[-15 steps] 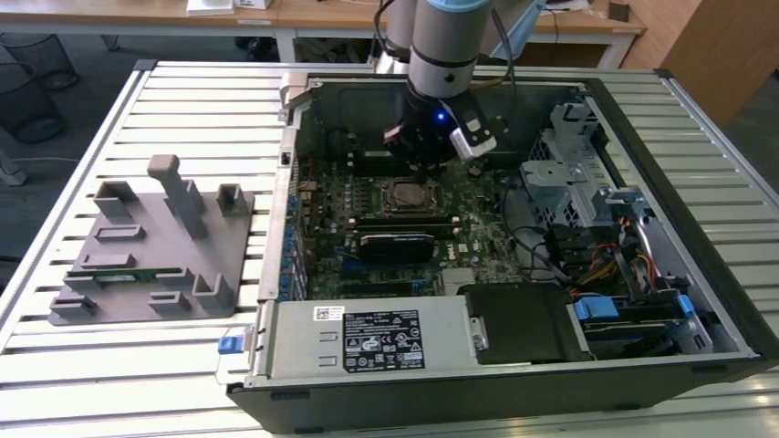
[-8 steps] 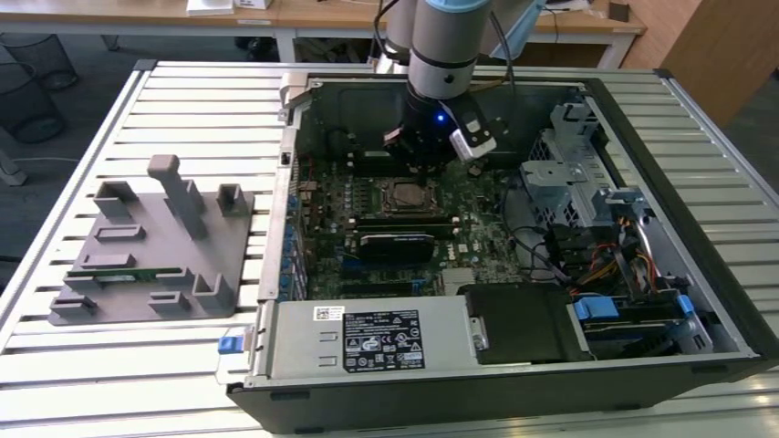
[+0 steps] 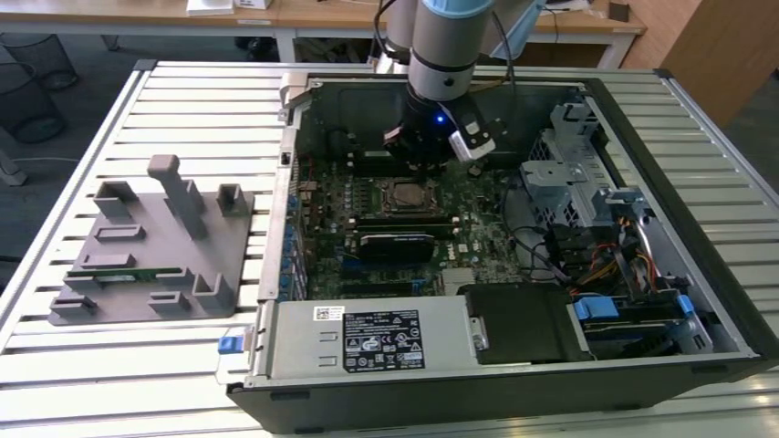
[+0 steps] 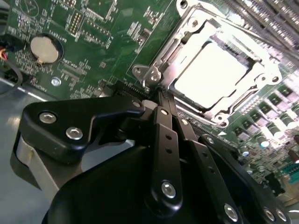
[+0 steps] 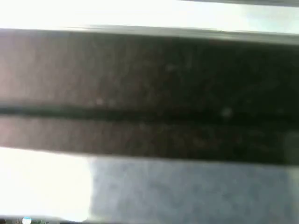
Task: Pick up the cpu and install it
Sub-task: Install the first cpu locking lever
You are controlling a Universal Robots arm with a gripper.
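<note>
In the second wrist view the cpu (image 4: 211, 74) lies flat inside the metal-framed socket (image 4: 154, 74) on the green motherboard, its top glaring bright. My gripper (image 4: 159, 97) has its black fingers pressed together, nothing between them. Their tips are just off the socket frame's corner, beside the cpu. In the exterior view the gripper (image 3: 422, 162) hangs inside the open computer case, just behind the socket (image 3: 406, 193), low over the board.
A grey fixture plate (image 3: 159, 246) with posts and a green memory stick (image 3: 128, 271) lies on the slatted table at the exterior view's left. Inside the case are a power supply (image 3: 365, 339), a drive cage (image 3: 572, 173), cables and a coin battery (image 4: 43, 49).
</note>
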